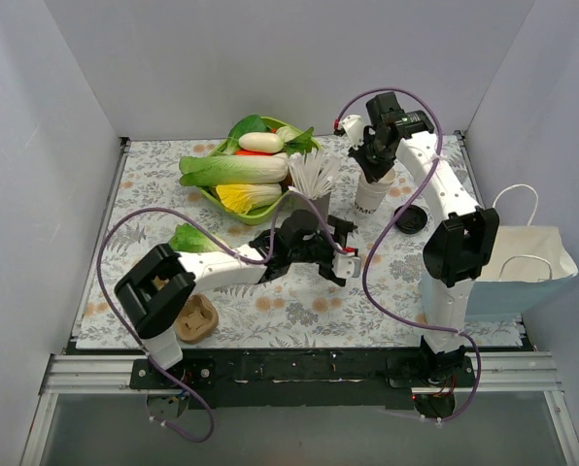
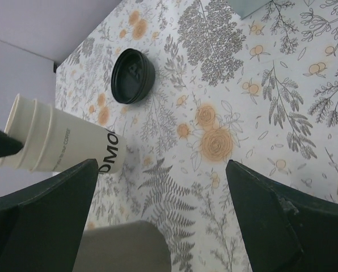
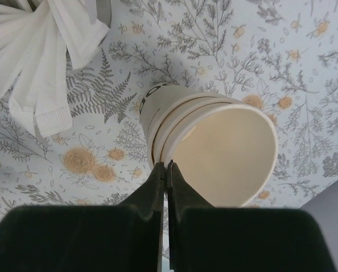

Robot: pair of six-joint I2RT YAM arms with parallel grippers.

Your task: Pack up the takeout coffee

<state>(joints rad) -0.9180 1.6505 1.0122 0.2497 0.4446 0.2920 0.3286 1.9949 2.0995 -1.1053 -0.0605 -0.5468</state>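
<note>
Left gripper [image 1: 345, 257]: jaws spread wide, holding nothing. It hangs low over the table [image 1: 299, 306], near the cup's left side. Risk: it sits close to any leftward travel of the cup.
Metal cup of straws [image 1: 317, 194]: stands just beside the paper cup. Risk: a sideways swing could brush the straws and topple it.
Paper cup [image 1: 371, 199]: upright at the rear, between the straws and the lid. Its rim shows several stepped lips, probably nested cups. Risk: a lift may separate the stack.
Right gripper [image 3: 167, 170]: jaws pinched shut on the cup's rim wall. Risk: the thin edge could buckle or slip, tilting the cup.
Black lid [image 1: 409, 218]: flat on the table, right of the cup, not fitted. Risk: it gets left behind.
Paper bag [image 1: 523, 262]: at the right edge, unsupported. Risk: the cup could snag its lip.
</note>
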